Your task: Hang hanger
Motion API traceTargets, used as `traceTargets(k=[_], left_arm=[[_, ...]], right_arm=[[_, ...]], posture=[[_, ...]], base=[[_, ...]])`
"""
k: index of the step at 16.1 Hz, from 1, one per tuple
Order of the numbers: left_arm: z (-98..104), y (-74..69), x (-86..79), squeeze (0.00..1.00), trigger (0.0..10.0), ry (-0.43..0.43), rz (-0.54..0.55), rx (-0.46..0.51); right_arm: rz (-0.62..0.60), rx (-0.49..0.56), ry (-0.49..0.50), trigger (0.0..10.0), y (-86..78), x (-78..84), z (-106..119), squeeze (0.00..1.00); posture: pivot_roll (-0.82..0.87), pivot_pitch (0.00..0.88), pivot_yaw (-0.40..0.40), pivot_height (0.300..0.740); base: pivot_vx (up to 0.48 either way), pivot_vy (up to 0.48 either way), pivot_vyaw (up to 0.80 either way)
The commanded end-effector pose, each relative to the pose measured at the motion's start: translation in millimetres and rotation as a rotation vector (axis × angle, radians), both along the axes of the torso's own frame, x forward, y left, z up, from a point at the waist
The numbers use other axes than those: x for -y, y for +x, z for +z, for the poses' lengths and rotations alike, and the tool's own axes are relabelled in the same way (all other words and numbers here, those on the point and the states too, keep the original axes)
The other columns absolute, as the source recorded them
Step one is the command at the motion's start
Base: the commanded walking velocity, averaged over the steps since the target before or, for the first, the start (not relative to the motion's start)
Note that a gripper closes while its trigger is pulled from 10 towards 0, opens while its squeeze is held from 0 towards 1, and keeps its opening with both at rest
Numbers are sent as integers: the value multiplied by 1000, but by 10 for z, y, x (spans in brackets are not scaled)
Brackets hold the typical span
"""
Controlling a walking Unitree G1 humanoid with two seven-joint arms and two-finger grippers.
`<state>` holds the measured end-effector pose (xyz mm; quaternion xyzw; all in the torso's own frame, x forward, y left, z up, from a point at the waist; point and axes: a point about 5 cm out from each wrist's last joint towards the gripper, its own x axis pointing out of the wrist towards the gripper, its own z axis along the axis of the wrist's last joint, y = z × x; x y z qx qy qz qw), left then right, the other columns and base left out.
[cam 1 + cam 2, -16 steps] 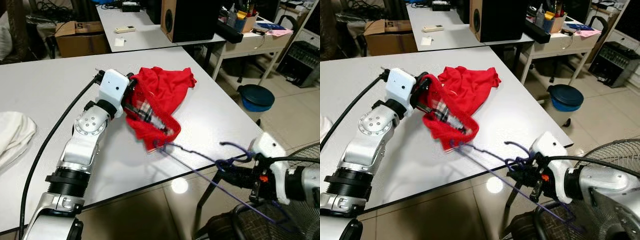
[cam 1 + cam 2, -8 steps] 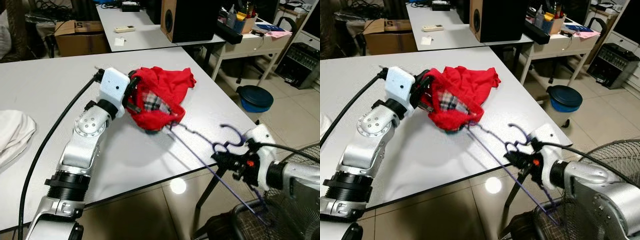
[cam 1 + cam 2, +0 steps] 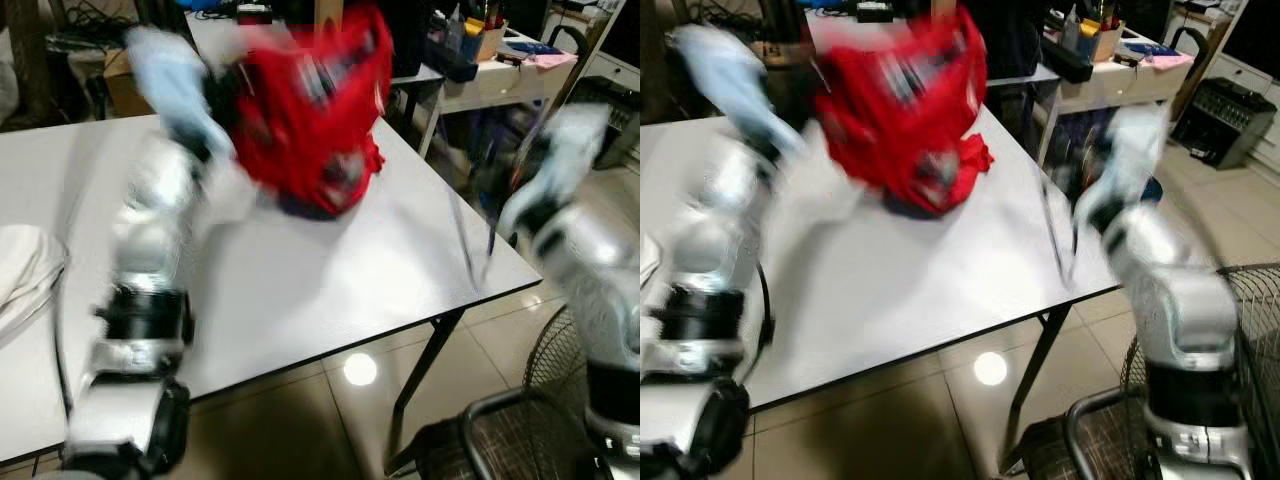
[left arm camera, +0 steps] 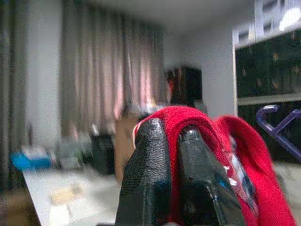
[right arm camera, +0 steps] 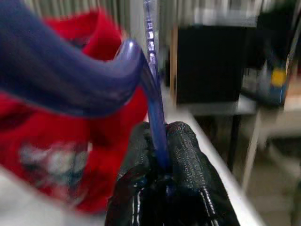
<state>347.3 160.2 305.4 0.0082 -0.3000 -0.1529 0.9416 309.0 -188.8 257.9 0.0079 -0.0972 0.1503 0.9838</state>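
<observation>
1. Big change from half a second ago: both arms have swung up fast. The red garment (image 3: 305, 110) was slumped on the table (image 3: 300, 290) back then, and now it's up in the air over the far edge, with only its lowest fold near the top. Everything is motion-blurred in the head views, so don't trust fine detail.

2. The left gripper (image 4: 176, 179) is clamped down on a fold of the red cloth; the wrist view shows both black fingers pinching it tight. That arm is raised high on the left.

3. The right gripper (image 5: 162, 183) is squeezed onto the purple hanger (image 5: 94, 70), holding the thin stem right under the hook curve. The right arm has come up from below table level to beside the near right corner.

4. Hanger direction: from the right wrist view the stem runs straight out along the fingers, with the hook bending over toward the garment. In the head view I can only make out faint dark streaks (image 3: 470, 245) by the table edge running roughly up-down, so my guess is the long axis is now tilted steeply rather than lying flat. Can't be sure.

5. What it means: I'd say the shirt and hanger are lifted apart, one in each gripper, so the hanger still has to go into the shirt. No rail visible yet.
</observation>
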Motion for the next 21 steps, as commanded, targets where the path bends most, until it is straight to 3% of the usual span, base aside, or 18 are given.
traceTargets(k=[1, 2, 3, 4, 6, 7, 8, 10, 11, 12, 13, 15, 17, 19, 21], left_arm=[[-43, -20, -57, 0, 0, -2, 10, -15], [-459, -57, 19, 0, 0, 132, -19, -198], [-894, -148, 123, 0, 0, 208, -45, -366], [-1049, -197, 168, 0, 0, 223, -45, -418], [-1534, -390, 366, 0, 0, 247, -80, -572], [-1644, -414, 388, 0, 0, 275, -71, -600], [-1647, -380, 377, 0, 0, 285, -59, -600], [-1521, -324, 343, 0, 0, 319, -61, -557], [-1409, -318, 330, 0, 8078, 361, -116, -502], [-1334, -347, 328, 0, 10000, 370, -228, -477], [-1293, -357, 304, 1000, 10000, 394, -265, -454], [-1219, -415, 175, 1000, 10000, 544, -390, -446], [-1255, -465, 19, 1000, 10000, 690, -446, -519], [-1294, -499, -340, 1000, 10000, 881, -505, -687], [-1258, -555, -349, 1000, 10000, 870, -618, -729]], right_arm=[[7, -15, -4, 10000, -41, 43, -59, 0], [45, -75, -64, 10000, -165, 72, -223, 0], [43, -156, -98, 10000, -277, 123, -383, 0], [41, -191, -133, 10000, -329, 144, -453, 0], [80, -383, -251, 10000, -629, 216, -755, 0], [78, -439, -280, 10000, -738, 254, -825, 0], [90, -477, -319, 10000, -846, 285, -851, 0], [97, -453, -311, 10000, -918, 292, -782, 0], [130, -404, -293, 10000, -952, 247, -691, 0], [151, -381, -284, 10000, -984, 194, -645, 0], [161, -372, -279, 10000, -1000, 162, -633, 0], [173, -367, -268, 10000, -1039, 80, -651, 0], [182, -376, -259, 10000, -1058, 37, -681, 0], [225, -412, -244, 10000, -1120, -75, -762, 0], [226, -417, -237, 10000, -1140, -103, -778, 0]], posture=[[-138, 0, 1, 740], [-137, 0, 4, 740], [-145, 0, 14, 740], [-147, 0, 19, 740], [-155, 0, 35, 740], [-161, 0, 43, 740], [-165, 0, 59, 740], [-167, 0, 73, 740], [-168, 0, 83, 740], [-169, 0, 94, 740], [-169, 0, 97, 740], [-168, 0, 109, 740], [-168, 0, 111, 740], [-156, 0, 116, 740], [-155, 0, 122, 740]], base=[[0, 0, 0], [0, 0, 0], [0, 0, 0], [0, 0, 0], [0, 0, 0], [0, 0, 0], [0, 0, 0], [0, 0, 0], [0, 0, 0], [0, 0, 0], [0, 0, 0], [0, 0, 0], [0, 0, 0], [0, 0, 0], [0, 0, 0]])
